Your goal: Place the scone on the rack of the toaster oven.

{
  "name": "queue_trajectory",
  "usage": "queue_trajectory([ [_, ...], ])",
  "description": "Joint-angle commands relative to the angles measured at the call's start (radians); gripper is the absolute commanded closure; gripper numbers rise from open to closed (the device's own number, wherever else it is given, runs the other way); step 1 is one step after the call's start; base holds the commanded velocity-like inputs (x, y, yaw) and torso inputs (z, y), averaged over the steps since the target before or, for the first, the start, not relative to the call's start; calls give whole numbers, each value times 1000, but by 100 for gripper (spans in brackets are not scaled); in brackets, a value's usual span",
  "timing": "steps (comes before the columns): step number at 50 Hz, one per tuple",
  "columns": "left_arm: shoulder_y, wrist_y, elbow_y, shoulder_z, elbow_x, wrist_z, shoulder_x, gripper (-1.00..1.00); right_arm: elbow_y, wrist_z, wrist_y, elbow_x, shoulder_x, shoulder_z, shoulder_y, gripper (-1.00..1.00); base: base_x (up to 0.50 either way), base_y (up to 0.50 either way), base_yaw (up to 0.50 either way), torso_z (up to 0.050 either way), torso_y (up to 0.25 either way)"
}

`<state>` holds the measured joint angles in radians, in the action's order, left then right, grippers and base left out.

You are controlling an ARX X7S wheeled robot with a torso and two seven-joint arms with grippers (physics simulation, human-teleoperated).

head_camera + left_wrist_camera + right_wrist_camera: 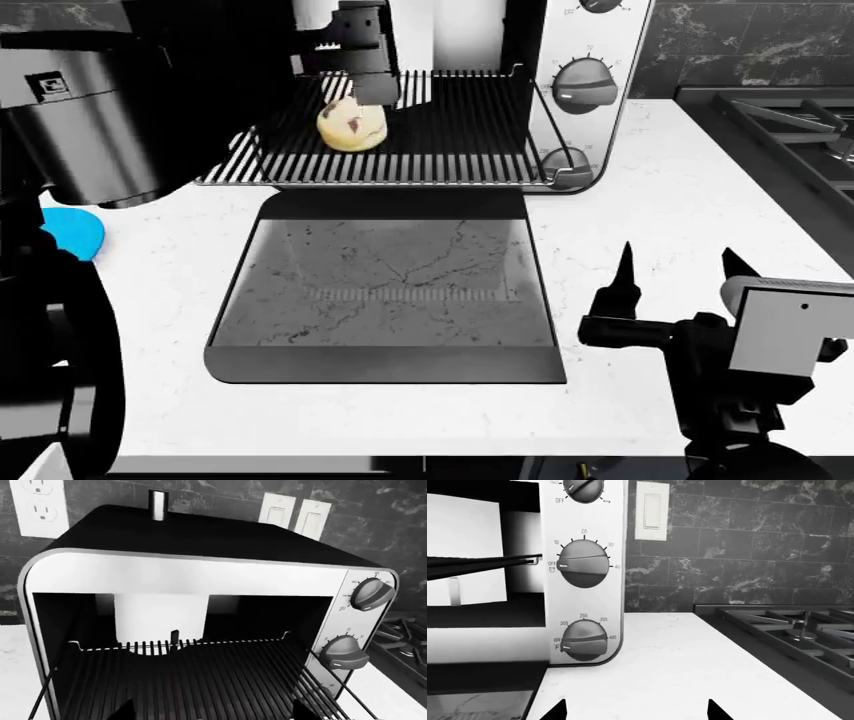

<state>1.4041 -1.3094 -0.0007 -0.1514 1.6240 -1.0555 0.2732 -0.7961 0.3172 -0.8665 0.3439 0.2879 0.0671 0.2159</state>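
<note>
White marble countertop [694, 220] supports the toaster oven [200, 575], its glass door [387, 290] lying open and flat. The rack [427, 135] is pulled out, and the scone [352, 125] rests on its left portion. Directly above the scone, the left gripper [363, 85] hovers, jaws apart. The right gripper [674, 275] is well apart from the rack, jaws apart.

Renders were sharp and evenly lit, without blur. The toaster oven [200, 575] cavity stayed dark; its back panel glared white. Shadows were soft.
</note>
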Motion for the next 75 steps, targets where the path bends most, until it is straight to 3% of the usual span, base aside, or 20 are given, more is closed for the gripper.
queue_trajectory([
  [1,-53,91,111,40,-94,99,39,-100,-12,9,-11,5,8,3,9,-100,0,0,0,0,0],
  [8,-132,191,201,59,-217,187,77,-100,-19,13,-21,9,15,5,22,-100,0,0,0,0,0],
  [18,-245,275,341,111,-276,182,116,-100,-43,21,-56,26,25,15,42,-100,0,0,0,0,0],
  [31,-425,405,490,152,-429,260,184,-100,-63,28,-87,45,35,28,82,-100,0,0,0,0,0],
  [49,-575,510,501,183,-530,353,223,-100,-113,43,-164,84,59,56,143,-100,0,0,0,0,0],
  [75,-561,538,518,198,-548,358,245,-100,-179,76,-325,168,92,88,302,-100,0,0,0,0,0],
])
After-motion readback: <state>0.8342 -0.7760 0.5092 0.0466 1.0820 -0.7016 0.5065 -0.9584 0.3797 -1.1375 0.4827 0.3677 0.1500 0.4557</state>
